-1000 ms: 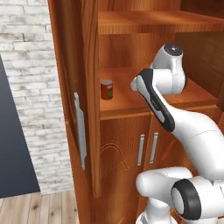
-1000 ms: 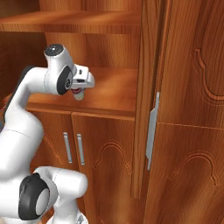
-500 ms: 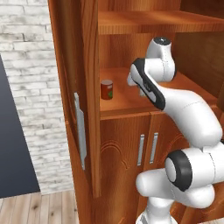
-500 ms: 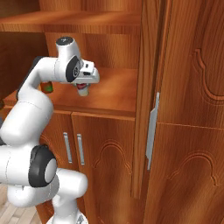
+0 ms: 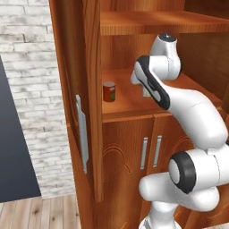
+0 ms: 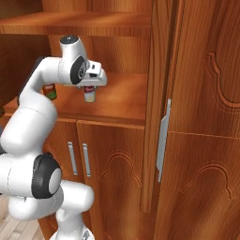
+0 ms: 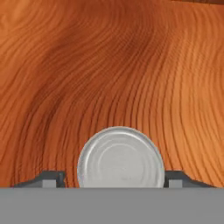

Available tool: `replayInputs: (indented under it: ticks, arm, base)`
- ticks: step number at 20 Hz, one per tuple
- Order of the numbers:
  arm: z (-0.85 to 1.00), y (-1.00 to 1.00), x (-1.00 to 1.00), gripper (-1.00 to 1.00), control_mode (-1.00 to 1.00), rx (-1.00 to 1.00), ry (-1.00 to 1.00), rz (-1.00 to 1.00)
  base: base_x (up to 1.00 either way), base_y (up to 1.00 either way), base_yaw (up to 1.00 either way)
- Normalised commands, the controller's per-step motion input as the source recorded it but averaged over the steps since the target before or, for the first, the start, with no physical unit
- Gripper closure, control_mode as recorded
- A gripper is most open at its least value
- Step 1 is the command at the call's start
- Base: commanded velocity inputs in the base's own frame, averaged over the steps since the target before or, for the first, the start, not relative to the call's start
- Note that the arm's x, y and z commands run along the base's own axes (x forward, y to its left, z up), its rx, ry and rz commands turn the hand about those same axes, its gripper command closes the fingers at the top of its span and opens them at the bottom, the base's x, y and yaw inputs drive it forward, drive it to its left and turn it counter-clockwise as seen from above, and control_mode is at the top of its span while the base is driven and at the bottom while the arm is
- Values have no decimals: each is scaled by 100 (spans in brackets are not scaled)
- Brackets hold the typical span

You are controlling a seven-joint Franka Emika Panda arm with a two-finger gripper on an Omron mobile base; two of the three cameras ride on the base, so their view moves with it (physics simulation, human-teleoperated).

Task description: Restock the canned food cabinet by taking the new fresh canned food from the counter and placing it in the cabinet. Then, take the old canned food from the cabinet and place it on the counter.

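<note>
The canned food cabinet stands with its doors open. On its middle shelf a pale new can stands upright, its grey lid seen from above in the hand view. My gripper hangs over it, open, a dark fingertip on each side of the can and a small gap showing at the left one. The old canned food, a short red can, stands further left on the same shelf. The counter is out of view.
An open door with a silver handle juts out on the left, another door on the right. A plank shelf runs close above the hand. Lower doors sit below, a brick wall to the left.
The arm's elbow has swung up and over while the hand stayed above the shelf. The jaws have spread apart from the pale can, which now stands on the shelf.
</note>
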Motion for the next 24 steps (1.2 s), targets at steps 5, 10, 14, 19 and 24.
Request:
replayInputs:
  ticks: [5, 10, 14, 19, 24]
  arm:
    - [8, 0, -5, -100, -100, 2, -24, -2]
    - [33, -12, -90, -100, -100, 4, -42, 0]
    - [72, -6, -100, -100, -100, 3, -31, 0]
    - [71, 26, -100, -100, -100, 1, 5, 2]
    - [4, 48, -100, -100, -100, 0, 13, 9]
  base:
    - [0, 0, 0]
    - [0, 0, 0]
    - [0, 0, 0]
    - [0, 0, 0]
    - [0, 0, 0]
